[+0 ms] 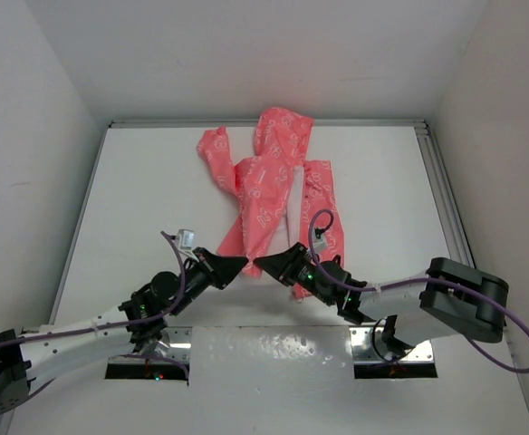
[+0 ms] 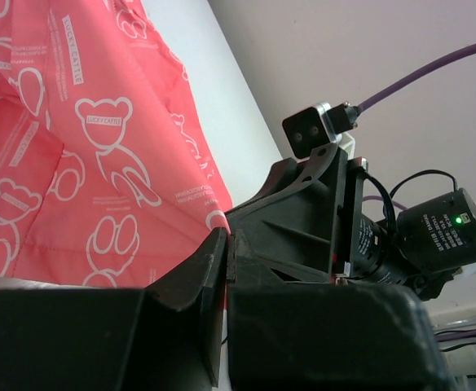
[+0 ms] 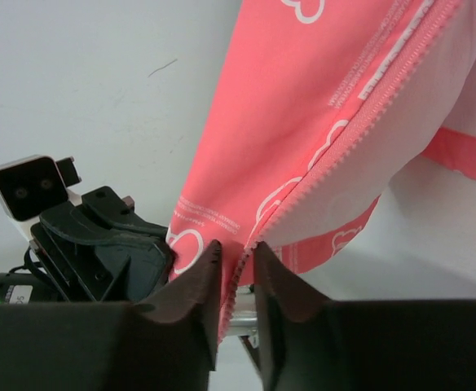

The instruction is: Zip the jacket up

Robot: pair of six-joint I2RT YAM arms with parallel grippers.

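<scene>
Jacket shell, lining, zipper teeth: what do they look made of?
Jacket shell: thin woven synthetic, probably nylon or polyester. Coral, mostly matte with a slight sheen, creases sharply, white printed bears.
Lining: thin white fabric that looks faintly pink, perhaps from the shell behind it. Fibre unclear.
Zipper teeth: likely moulded plastic, coral like the shell, no metallic glint.

Closed left claw (image 2: 226, 240) gripping jacket (image 2: 83, 155)
</scene>
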